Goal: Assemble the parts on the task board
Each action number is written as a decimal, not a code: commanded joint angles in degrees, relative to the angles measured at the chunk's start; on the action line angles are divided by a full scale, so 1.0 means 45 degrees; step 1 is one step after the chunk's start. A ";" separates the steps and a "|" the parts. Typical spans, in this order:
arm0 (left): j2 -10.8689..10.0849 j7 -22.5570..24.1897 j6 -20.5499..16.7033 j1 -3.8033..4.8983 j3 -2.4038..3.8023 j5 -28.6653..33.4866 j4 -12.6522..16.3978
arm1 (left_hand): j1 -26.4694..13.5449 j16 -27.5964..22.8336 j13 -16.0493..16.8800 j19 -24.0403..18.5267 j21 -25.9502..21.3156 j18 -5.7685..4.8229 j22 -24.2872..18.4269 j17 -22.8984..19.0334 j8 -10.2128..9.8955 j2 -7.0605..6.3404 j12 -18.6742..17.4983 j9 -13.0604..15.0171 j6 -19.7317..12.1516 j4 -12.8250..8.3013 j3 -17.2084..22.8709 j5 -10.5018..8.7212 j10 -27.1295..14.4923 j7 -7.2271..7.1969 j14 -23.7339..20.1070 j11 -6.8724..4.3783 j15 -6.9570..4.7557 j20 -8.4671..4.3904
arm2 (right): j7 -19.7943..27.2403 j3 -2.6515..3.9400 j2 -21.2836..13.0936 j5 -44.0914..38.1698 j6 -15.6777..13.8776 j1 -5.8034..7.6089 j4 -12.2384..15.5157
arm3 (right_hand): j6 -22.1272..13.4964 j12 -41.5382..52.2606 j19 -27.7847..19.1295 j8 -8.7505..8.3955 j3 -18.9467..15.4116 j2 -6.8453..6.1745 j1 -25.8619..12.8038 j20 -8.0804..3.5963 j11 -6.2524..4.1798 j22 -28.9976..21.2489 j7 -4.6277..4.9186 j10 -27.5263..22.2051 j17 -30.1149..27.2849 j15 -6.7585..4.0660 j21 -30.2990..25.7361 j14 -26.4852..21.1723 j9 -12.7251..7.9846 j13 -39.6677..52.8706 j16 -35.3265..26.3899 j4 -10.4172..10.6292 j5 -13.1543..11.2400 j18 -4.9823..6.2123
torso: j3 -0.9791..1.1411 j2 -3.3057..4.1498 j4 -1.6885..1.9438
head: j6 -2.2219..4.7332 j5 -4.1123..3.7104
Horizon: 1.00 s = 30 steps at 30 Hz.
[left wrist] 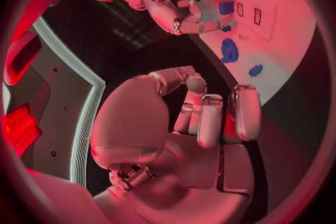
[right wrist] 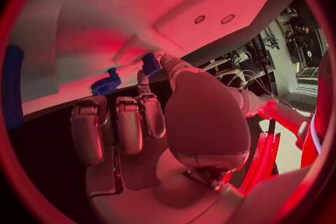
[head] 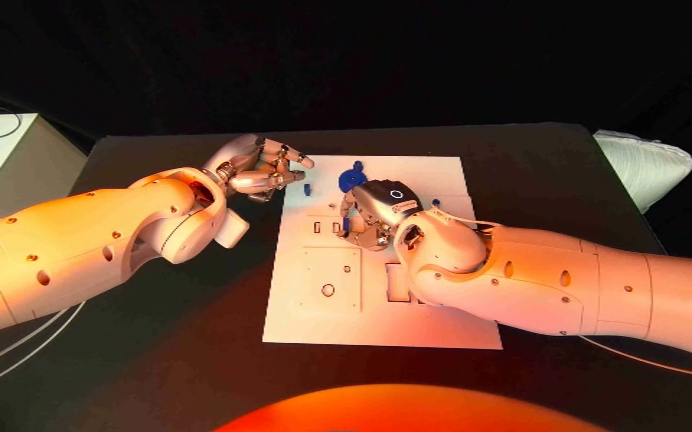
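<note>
The white task board lies in the middle of the black table. My right hand hovers low over the board's upper middle and pinches a small blue part between thumb and a finger; that part also shows beside the right hand in the left wrist view. A larger blue part lies on the board near its far edge, and a small blue part lies left of it. My left hand sits at the board's far left corner, fingers curled in with nothing in them.
Recesses and slots mark the board's near half under my right forearm. A white box stands off the table's left side, and a pale cushion lies at its right edge. Bare black table surrounds the board.
</note>
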 commanded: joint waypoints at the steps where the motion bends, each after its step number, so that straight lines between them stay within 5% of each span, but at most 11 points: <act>1: 0.0039 -0.0004 0.0225 0.0006 0.0011 0.0039 0.0012 | 0.0073 -0.0051 0.0001 0.0039 -0.0056 0.0090 0.0013 0.2353 0.0053 -0.0051 -0.0027 0.0012 0.0063 0.0003 -0.0102 0.0035 -0.0048 0.0044 0.0847 0.0005 0.0082 0.0076 | 0.0162 -0.0002 -0.0005 -0.0058 -0.0181 -0.0013 0.0033 | -0.0090 -0.0104 0.1262 -0.0069 -0.0154 0.0001 -0.0190 0.0111 0.0096 0.3221 -0.0009 -0.0059 0.2471 0.0089 -0.0052 0.1145 -0.0022 0.1868 -0.0069 -0.0006 -0.0155 -0.0032 | 0.0005 0.0009 -0.0005 | -0.0004 -0.0010; 13: 0.0084 -0.0182 0.0207 0.0004 0.0010 0.0030 -0.0036 | -0.0036 -0.0007 -0.0059 0.0068 -0.0045 0.0084 0.0045 0.2422 0.0282 -0.0027 -0.0002 0.0093 0.0241 0.0144 -0.0286 0.0018 -0.0050 0.0154 0.0882 0.0097 0.0160 0.0150 | 0.1253 0.0041 -0.0542 0.0435 -0.1303 0.0047 0.0683 | -0.0574 -0.0342 0.1111 -0.0381 -0.0911 0.0105 -0.0290 0.0174 0.0209 0.3003 0.0126 -0.0243 0.2253 0.0174 -0.0473 0.1090 -0.0183 0.1665 -0.0173 -0.0010 -0.0333 0.0062 | 0.0004 -0.0058 -0.0053 | 0.0043 -0.0024; 24: 0.0190 -0.1860 0.1404 0.0070 0.0012 -0.0750 -0.0355 | -0.0322 -0.0002 -0.0399 0.0093 -0.0083 0.0091 0.0025 0.2432 0.2782 0.0058 0.0024 0.1730 -0.0052 0.0742 -0.1023 0.0029 -0.0067 -0.0178 0.0892 -0.0155 -0.0030 0.0039 | 0.6009 0.0163 -0.1895 0.3801 -0.1799 0.0758 0.1283 | -0.0535 -0.0742 0.0683 -0.0482 -0.0530 0.0251 0.0815 0.0257 0.0282 0.2387 0.0210 -0.0658 0.2040 0.0243 -0.1692 0.1021 -0.0239 0.1316 -0.0307 -0.0093 0.0866 0.0320 | 0.0092 -0.0302 -0.0245 | 0.0243 0.0071; 30: 0.0410 -0.3543 0.2616 0.0249 0.0019 -0.1603 -0.0368 | -0.1032 0.0084 -0.0018 0.0268 -0.0006 0.0043 0.0233 0.2579 0.4013 0.0053 0.0470 0.2775 -0.0384 0.1581 -0.1381 0.0020 0.0350 -0.0425 0.0969 -0.0346 -0.0182 -0.0086 | 0.7111 0.0187 -0.2934 0.6137 -0.1920 0.1266 0.1563 | -0.0282 -0.0892 0.0555 -0.0320 -0.0221 0.0224 0.0979 0.0224 0.0231 0.2184 0.0158 -0.0802 0.1766 0.0199 -0.2101 0.0944 -0.0193 0.1169 -0.0458 -0.0103 0.1430 0.0401 | 0.0103 -0.0486 -0.0240 | 0.0227 0.0153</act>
